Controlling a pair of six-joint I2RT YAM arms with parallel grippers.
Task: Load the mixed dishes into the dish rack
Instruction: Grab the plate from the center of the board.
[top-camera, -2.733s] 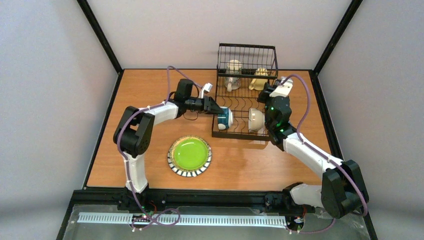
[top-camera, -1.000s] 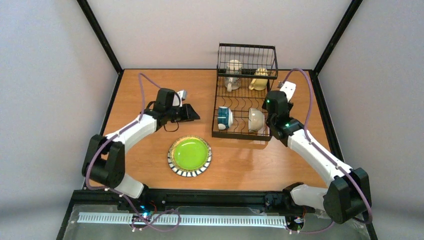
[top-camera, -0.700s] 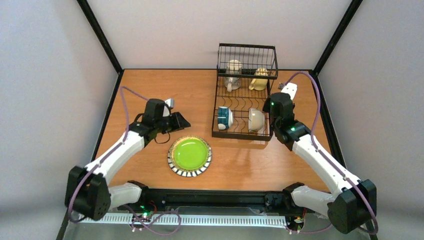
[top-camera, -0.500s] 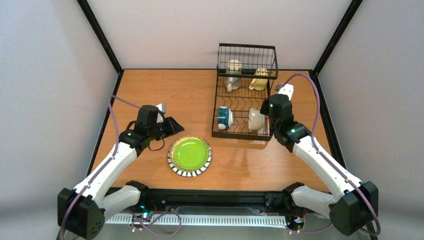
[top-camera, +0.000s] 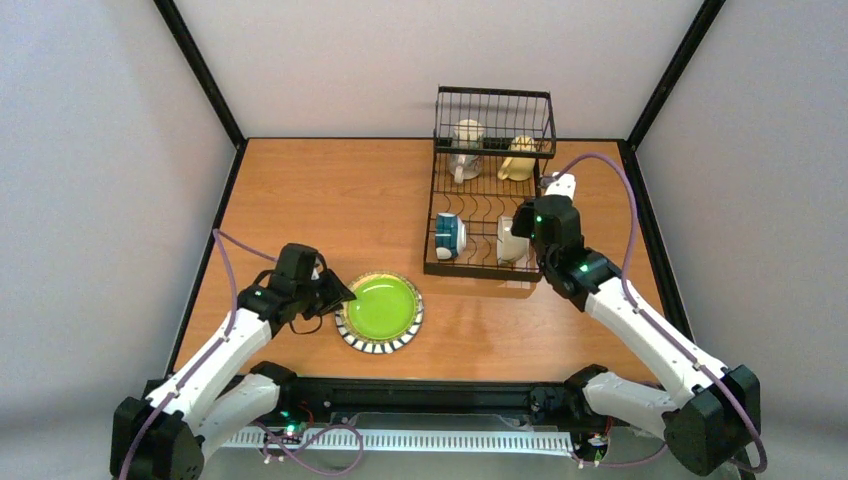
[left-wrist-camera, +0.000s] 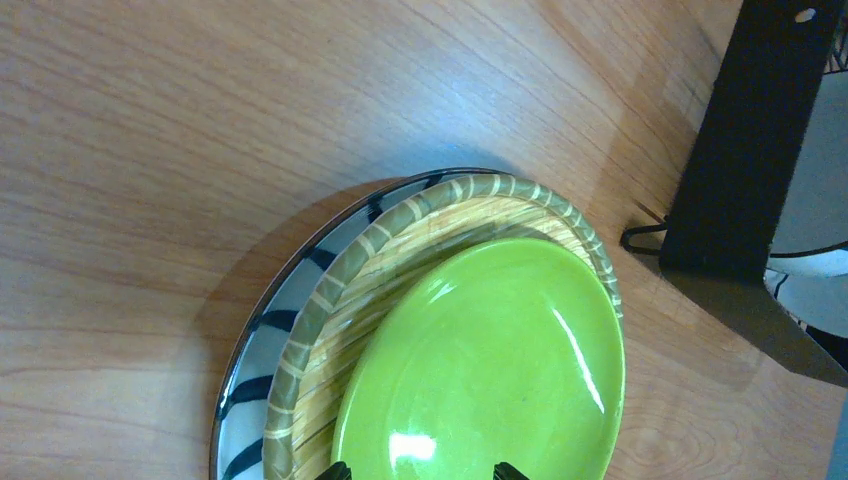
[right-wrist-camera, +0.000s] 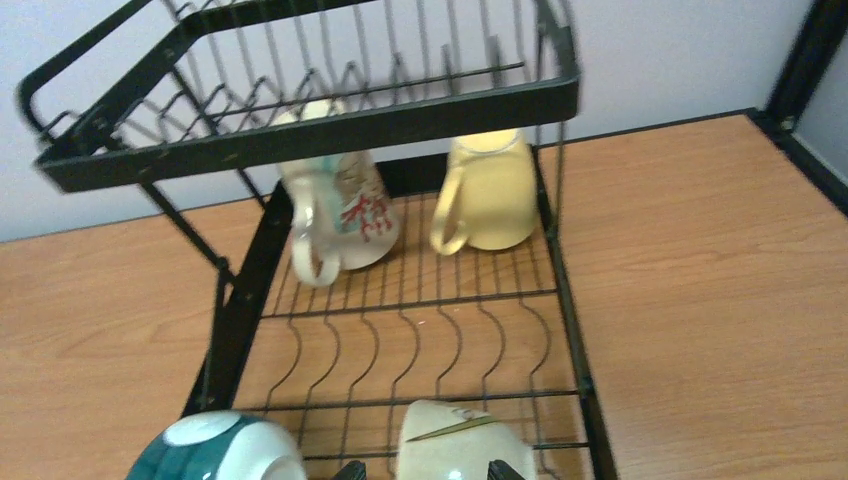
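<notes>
The lime-green plate (top-camera: 381, 308) lies stacked on a woven-look plate and a striped-rim plate on the table, near the front. In the left wrist view the plate (left-wrist-camera: 480, 370) fills the lower frame. My left gripper (top-camera: 342, 292) is open and empty at the plate's left edge, and in its own view the gripper (left-wrist-camera: 422, 470) hovers over the green surface. The black wire dish rack (top-camera: 436, 200) holds a teal-banded cup (top-camera: 449, 236), a cream bowl (top-camera: 507, 248), a white mug (top-camera: 466, 150) and a cream mug (top-camera: 520, 158). My right gripper (top-camera: 520, 232) is open, its fingertips over the cream bowl (right-wrist-camera: 465, 440).
The rack's raised basket tier (right-wrist-camera: 300, 130) overhangs the two mugs at the back. Bare rack slots (right-wrist-camera: 420, 340) lie between the mugs and the bowl. Black frame posts stand at the table's far corners, with grey walls beyond.
My left arm let go of the teal-banded cup in the rack and swung back and down to the plate's left edge. My right gripper shifted left over the cream bowl.
</notes>
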